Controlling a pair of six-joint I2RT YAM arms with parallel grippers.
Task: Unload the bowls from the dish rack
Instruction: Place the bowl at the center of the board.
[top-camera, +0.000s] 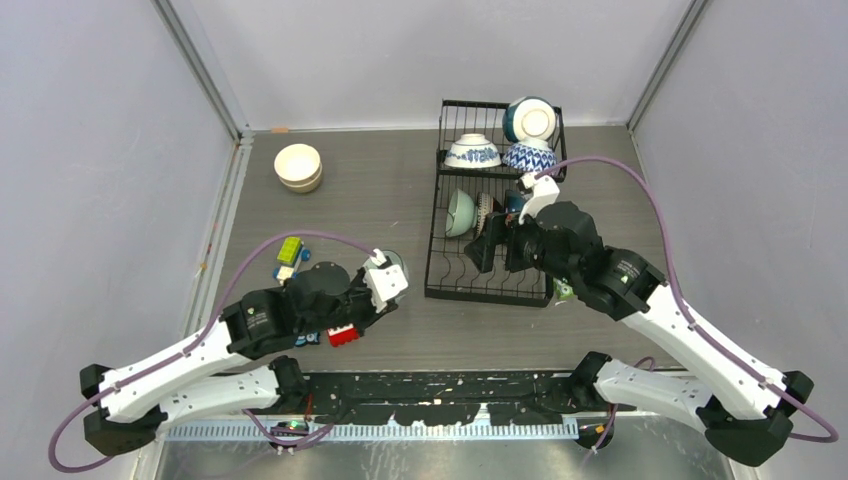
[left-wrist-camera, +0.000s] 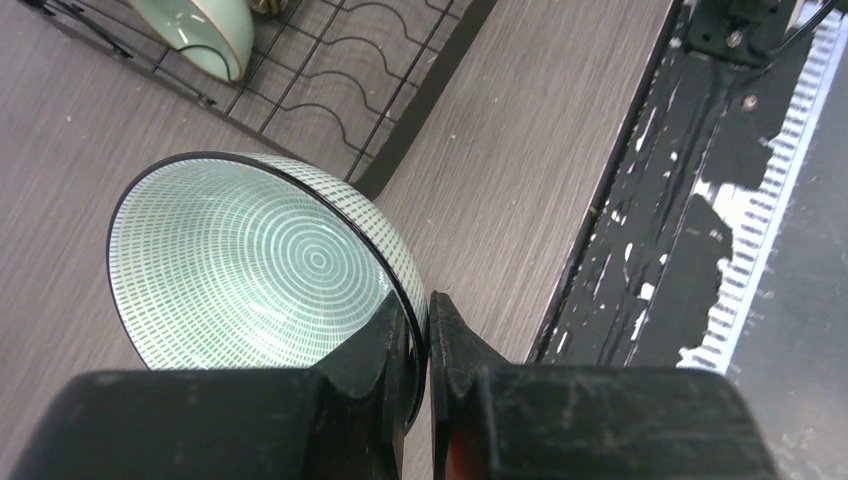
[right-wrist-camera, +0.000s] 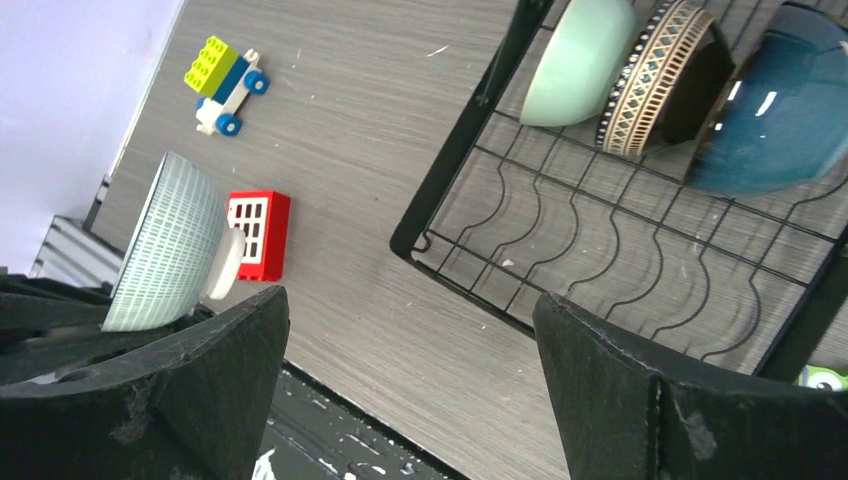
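Closest of all, the left gripper (left-wrist-camera: 428, 305) was pinched almost shut on the rim of a green ringed bowl (left-wrist-camera: 250, 260), with one finger inside the rim and the other outside. It held the bowl tipped on its side, the hollow facing the wrist camera and the foot turned away. The bowl was held clear of the table (top-camera: 380, 200). Seen from above, this bowl (top-camera: 392, 265) was just left of the dish rack's (top-camera: 490, 275) near left corner, outside the wires. A red block (right-wrist-camera: 258, 235) lay just beside the bowl's foot on the near side, and a toy car (right-wrist-camera: 225, 80) stood farther left.

The right gripper (right-wrist-camera: 408, 300) hung over the near part of the rack's lower tier with its jaws spread wide and nothing between them. Beyond its fingers, three bowls stood on edge in the curved slots. They were a pale green bowl (right-wrist-camera: 575, 60) on the left, a brown banded bowl (right-wrist-camera: 660, 80) touching it, and a dark teal bowl (right-wrist-camera: 770, 110) on the right.

On the far upper basket lay two blue-and-white bowls (top-camera: 472, 152) side by side. A teal-and-white bowl (top-camera: 530, 120) stood on edge behind them. Well apart from the rack, at the far left of the table, two cream bowls (top-camera: 298, 166) sat stacked.
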